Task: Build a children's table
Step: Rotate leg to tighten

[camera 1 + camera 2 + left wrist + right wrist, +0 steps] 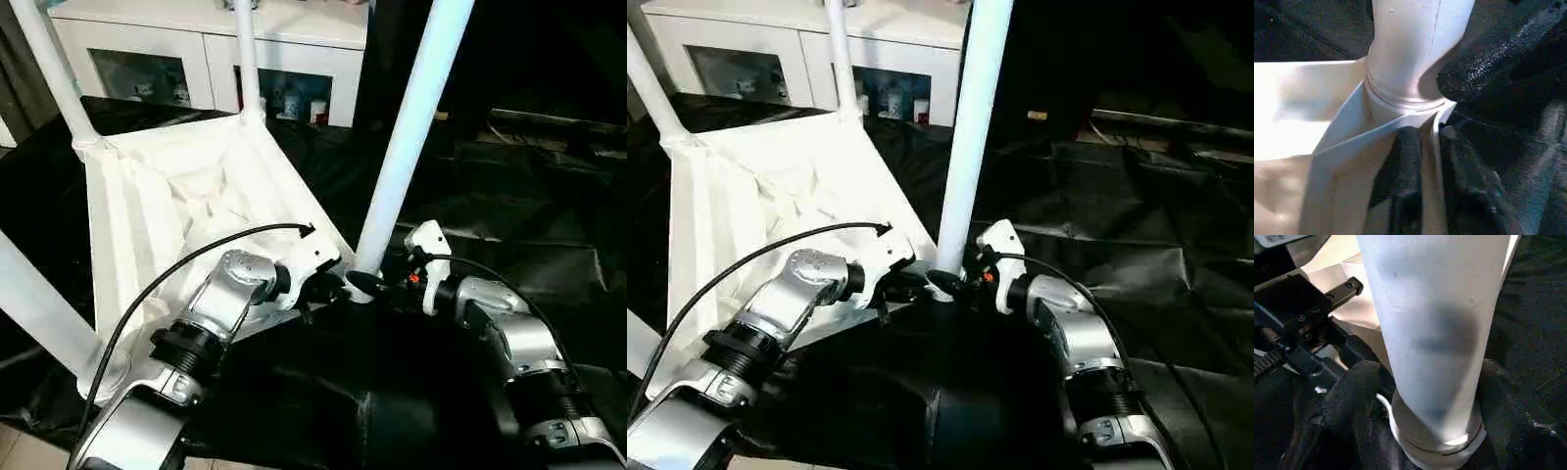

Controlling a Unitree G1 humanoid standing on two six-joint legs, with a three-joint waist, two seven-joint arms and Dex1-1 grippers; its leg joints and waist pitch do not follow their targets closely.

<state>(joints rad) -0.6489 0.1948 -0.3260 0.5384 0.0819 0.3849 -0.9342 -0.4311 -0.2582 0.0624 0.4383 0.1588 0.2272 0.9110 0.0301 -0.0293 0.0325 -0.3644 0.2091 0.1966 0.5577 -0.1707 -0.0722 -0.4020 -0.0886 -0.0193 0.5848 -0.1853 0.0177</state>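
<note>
Big work table (549,225) draped in wrinkled, shiny black cloth, taking up most of the space. Behind it a white cabinet (211,29) against the back, low, with glass doors (137,73); small colourful items (294,103) on the shelf behind the glass, too small to identify. Far right very dark. Strip of pale floor (29,450) at the near left corner. Bright light glares off the cloth.

White children's table (157,196); black drape (509,225); white cabinet (196,39).

Upturned children's table (167,196), both grippers at its near leg (407,137)
</note>
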